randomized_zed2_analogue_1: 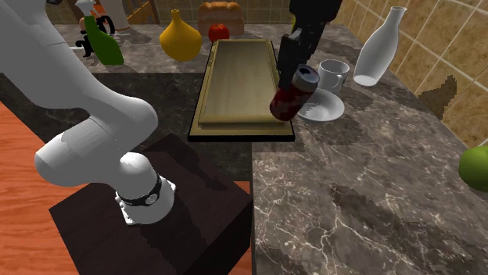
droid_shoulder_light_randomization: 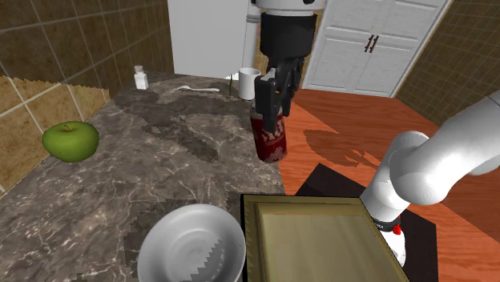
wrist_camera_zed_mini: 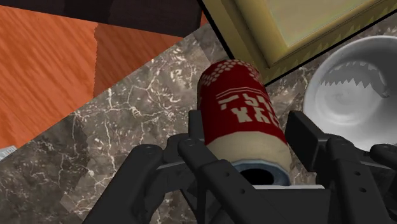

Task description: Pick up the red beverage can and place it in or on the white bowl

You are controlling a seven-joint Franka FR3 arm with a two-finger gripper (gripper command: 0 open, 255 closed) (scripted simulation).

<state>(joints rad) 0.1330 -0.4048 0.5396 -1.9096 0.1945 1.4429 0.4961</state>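
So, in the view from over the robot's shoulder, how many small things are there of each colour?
Green: 1, the apple
Red: 1, the can, held in the gripper
White: 4, the bowl, mug, shaker, spoon
Tan: 1, the board
Total: 7

can [droid_shoulder_light_randomization: 271, 140]: tilted, clasped between gripper [droid_shoulder_light_randomization: 269, 112] fingers, by counter [droid_shoulder_light_randomization: 152, 160] edge (touching the surface or not, unclear)
bowl [droid_shoulder_light_randomization: 172, 248]: on counter, near end in shoulder view, just left of board [droid_shoulder_light_randomization: 312, 240]
mug [droid_shoulder_light_randomization: 248, 82]: behind can, far end of counter
apple [droid_shoulder_light_randomization: 70, 141]: shoulder view's left, by wall, well apart from can
shaker [droid_shoulder_light_randomization: 140, 78]: far left corner, near wall
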